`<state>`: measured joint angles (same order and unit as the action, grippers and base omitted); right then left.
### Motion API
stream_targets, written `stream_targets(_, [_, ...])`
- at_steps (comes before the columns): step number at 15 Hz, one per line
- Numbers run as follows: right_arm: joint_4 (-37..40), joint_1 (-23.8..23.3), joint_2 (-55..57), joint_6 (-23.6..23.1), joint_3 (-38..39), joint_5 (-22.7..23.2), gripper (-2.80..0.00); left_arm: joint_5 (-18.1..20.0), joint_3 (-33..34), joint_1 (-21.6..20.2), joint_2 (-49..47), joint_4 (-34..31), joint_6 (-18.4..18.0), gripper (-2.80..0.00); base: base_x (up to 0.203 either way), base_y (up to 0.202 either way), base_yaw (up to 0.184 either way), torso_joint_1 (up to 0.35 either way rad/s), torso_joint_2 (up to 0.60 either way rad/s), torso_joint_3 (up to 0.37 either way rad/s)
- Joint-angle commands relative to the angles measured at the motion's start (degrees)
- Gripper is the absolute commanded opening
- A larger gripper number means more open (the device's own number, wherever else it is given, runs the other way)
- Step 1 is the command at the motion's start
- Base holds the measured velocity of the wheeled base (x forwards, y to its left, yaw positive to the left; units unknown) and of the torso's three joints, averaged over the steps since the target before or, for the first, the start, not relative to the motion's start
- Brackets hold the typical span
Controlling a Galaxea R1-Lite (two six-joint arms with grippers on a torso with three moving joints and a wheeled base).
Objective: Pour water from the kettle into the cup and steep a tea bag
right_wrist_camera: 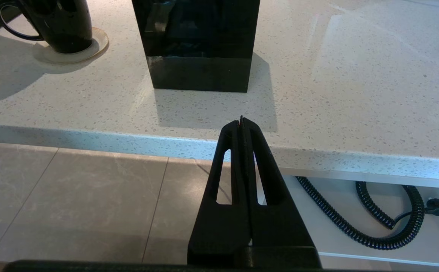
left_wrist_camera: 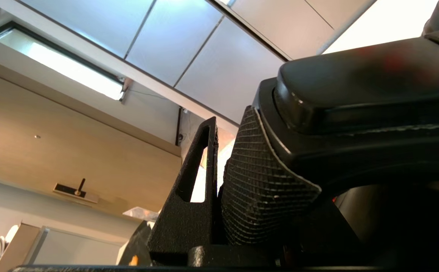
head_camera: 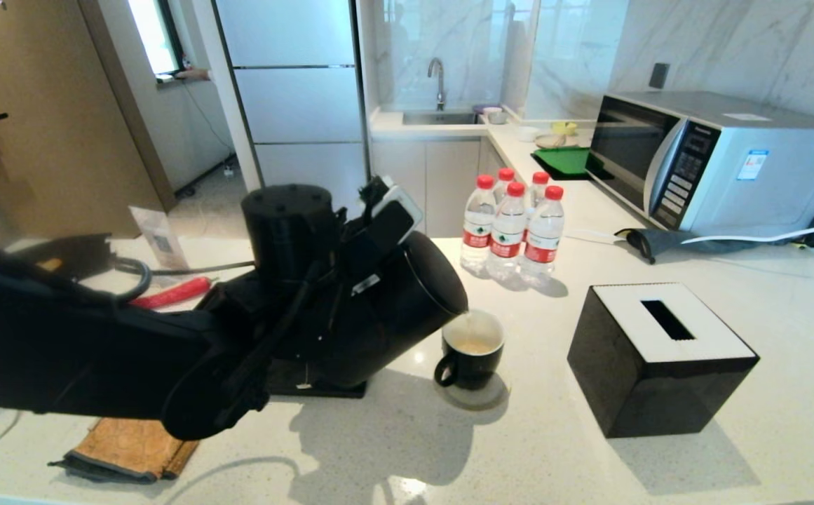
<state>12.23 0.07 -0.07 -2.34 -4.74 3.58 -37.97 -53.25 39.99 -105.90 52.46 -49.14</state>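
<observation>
The left gripper is clamping the big loop handle of the tall matte black kettle, its fingers pressed against the handle in the left wrist view. The kettle is tipping toward the robot's right, base lifted off its flat black stand, spout hanging just over the rim of the small glossy black, white-lined cup. A thin stream of water is falling into the cup, which is sitting on a pale round coaster and looking partly filled. No tea bag is showing.

The kettle is likely heavy and rigid, its weight shifting as it empties, so the handle is the right hold; the cup is light, slick and breakable, and could slide if nudged.

The right gripper is idling above the white speckled counter's edge, fingers pressed together on nothing. Just right of the cup the black cube tissue box is crowding any approach from that side. Farther back are five red-capped plastic bottles, then a silver microwave.
</observation>
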Motion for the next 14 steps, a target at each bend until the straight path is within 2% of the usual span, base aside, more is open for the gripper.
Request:
stream_targets(1, [0.1, 0.0, 0.1, 0.0, 0.0, 0.0, -2.80, -0.2, 0.8, -0.1, 0.2, 0.4, 0.1, -2.80, 0.000, 0.000, 0.000, 0.000, 0.00, 0.000])
stream_targets(8, [0.1, 0.0, 0.1, 0.0, 0.0, 0.0, -2.80, -0.3, 2.8, -0.1, 0.3, 0.4, 5.5, -2.80, 0.000, 0.000, 0.000, 0.000, 0.00, 0.000])
stream_targets(14, [0.1, 0.0, 0.1, 0.0, 0.0, 0.0, -2.80, -0.3, 2.8, 0.0, 0.5, 0.4, 6.4, -2.80, 0.000, 0.000, 0.000, 0.000, 0.00, 0.000])
